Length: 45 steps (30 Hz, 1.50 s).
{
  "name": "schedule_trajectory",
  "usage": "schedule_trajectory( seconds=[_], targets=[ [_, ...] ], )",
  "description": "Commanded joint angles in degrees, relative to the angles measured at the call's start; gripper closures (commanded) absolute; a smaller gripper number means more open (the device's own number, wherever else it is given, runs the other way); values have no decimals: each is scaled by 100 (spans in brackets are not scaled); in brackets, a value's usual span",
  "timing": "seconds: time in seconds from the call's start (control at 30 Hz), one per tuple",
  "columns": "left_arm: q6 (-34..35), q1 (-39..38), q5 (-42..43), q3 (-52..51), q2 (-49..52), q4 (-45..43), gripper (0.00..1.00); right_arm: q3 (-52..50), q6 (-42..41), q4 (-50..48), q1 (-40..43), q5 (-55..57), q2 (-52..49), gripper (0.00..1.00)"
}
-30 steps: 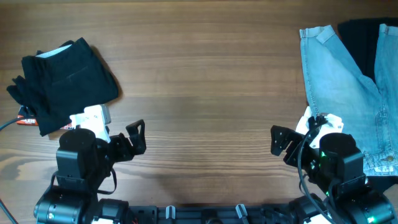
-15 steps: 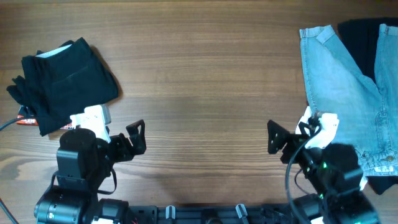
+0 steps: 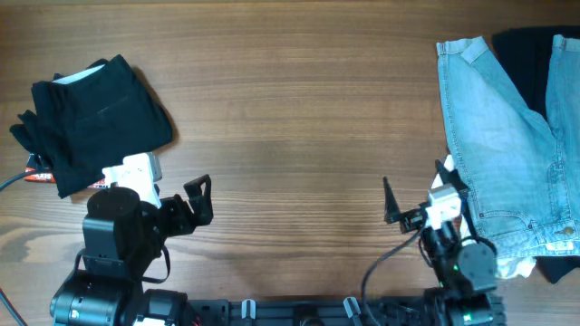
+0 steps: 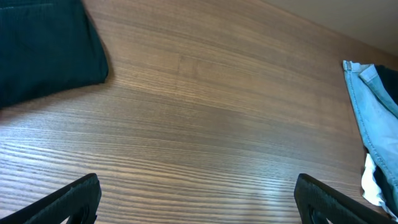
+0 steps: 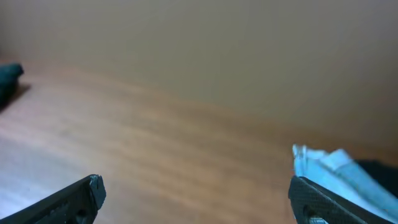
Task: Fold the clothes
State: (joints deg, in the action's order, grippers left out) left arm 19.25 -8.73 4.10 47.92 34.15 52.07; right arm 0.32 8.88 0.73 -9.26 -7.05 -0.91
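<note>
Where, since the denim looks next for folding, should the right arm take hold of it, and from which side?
The denim lies flat, its left edge free against bare table. Probably pinch that edge near the far corner, coming from the left. The open right gripper sits on that side, while a dark garment crowds the denim's right.

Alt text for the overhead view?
Wooden table from above: folded black garment at left, light-blue denim spread at right beside a dark garment. The left gripper and right gripper sit open and empty near the bottom edge.
</note>
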Motion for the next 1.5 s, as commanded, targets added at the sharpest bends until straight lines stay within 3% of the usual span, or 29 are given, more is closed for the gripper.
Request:
schedule_trajectory(
  seconds=[0.0,0.17,0.23,1.03,1.2,1.27,1.4,1.47],
  targets=[
    [55,-17,-57,-35,-24,-15,0,0,17,-96,31,321,76,0],
    [55,-17,-59,-35,-24,-15,0,-2,619,-595,446,7,76,0],
    [55,-17,-59,-35,-24,-15,0,-2,76,-81,446,109,76,0],
    [55,-17,-57,-35,-24,-15,0,0,155,-109,446,79,70,0],
    [55,328,-310,-341,-518,343,0,0,155,-109,446,76,70,0],
    [55,577,-308,-1231,-1237,-396,0,0,155,-109,446,79,70,0],
    [46,678,-15,-3381,-2763,-2671,0,0,155,-109,446,79,70,0],
    [-470,678,201,-4070,-3268,-3880,0,0,155,-109,446,76,70,0]
  ],
)
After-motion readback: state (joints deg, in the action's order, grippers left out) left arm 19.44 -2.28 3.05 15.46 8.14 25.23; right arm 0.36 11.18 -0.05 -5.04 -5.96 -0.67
